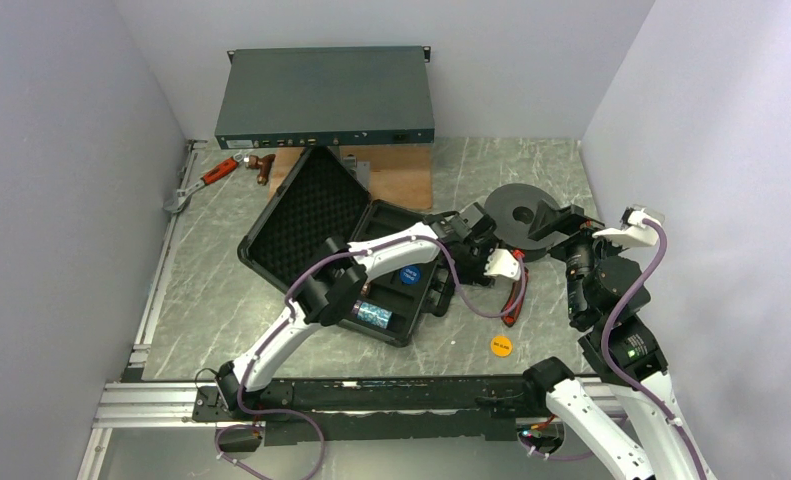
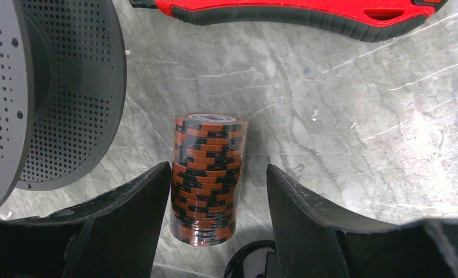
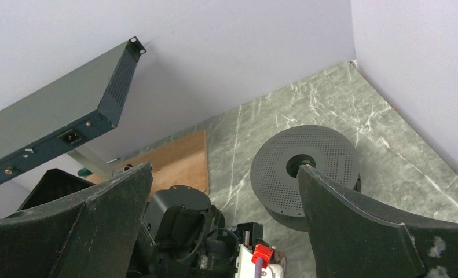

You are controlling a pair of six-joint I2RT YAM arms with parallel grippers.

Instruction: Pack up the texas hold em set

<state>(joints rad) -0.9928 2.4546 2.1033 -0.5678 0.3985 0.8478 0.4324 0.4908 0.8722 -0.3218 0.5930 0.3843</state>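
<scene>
— Where is the brown chip roll (image 2: 208, 185)?
— On the worktop (image 2: 342, 116), just right of the open black case (image 1: 306, 215). It sits between the fingers of the left pincer (image 2: 219, 169), which are spread apart and not clamping it.
— And the right pincer (image 3: 224, 169)?
— Also spread wide, raised, farther right of the case.
— What is inside the case?
— A blue disc (image 1: 409, 275) and a teal roll (image 1: 374, 316). An orange disc (image 1: 501, 346) lies on the worktop to the case's right.
</scene>
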